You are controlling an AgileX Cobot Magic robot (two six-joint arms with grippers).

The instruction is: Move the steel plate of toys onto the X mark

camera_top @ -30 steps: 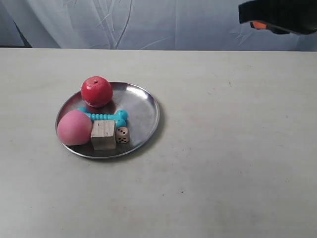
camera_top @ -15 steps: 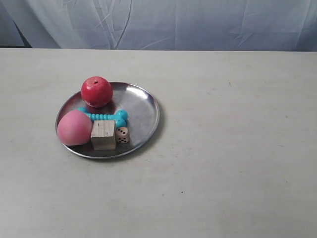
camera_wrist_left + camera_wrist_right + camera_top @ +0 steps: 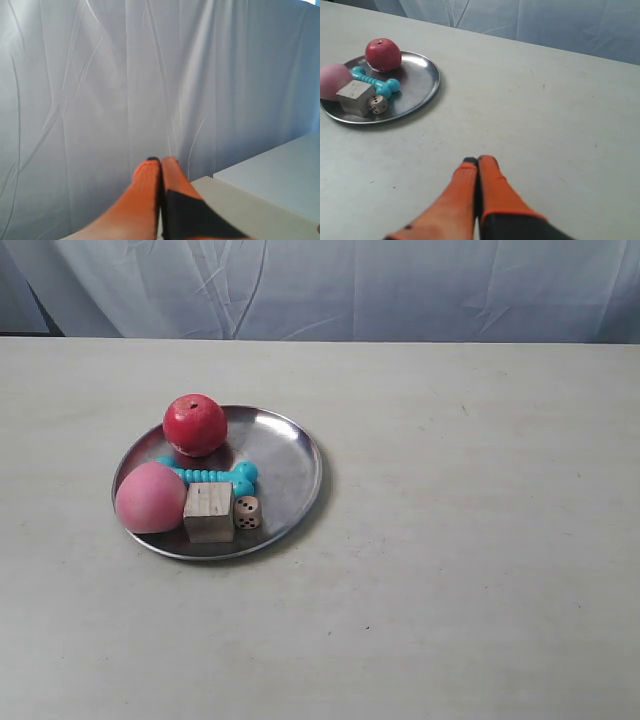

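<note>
The steel plate [image 3: 296, 452] lies on the table at the exterior view's left, also in the right wrist view [image 3: 422, 80]. On it sit the red ball [image 3: 195, 424], pink egg-shaped ball [image 3: 150, 497], turquoise bone [image 3: 215, 476], wooden cube [image 3: 208, 511] and small die [image 3: 247, 512]. My right gripper [image 3: 478, 161] is shut and holds nothing, well away from the plate above bare tabletop. My left gripper [image 3: 160, 160] is shut too, facing the curtain, with no toy near it. I cannot make out the X mark. Neither arm shows in the exterior view.
A pale wrinkled curtain [image 3: 350, 285] hangs behind the table's far edge. The white tabletop [image 3: 480, 520] stretches to the plate's right and front. In the left wrist view a table corner [image 3: 260, 190] shows beside the curtain.
One second ago a dark arm with an orange tip showed at the exterior view's top right; it has left the frame. The plate and toys have not moved.
</note>
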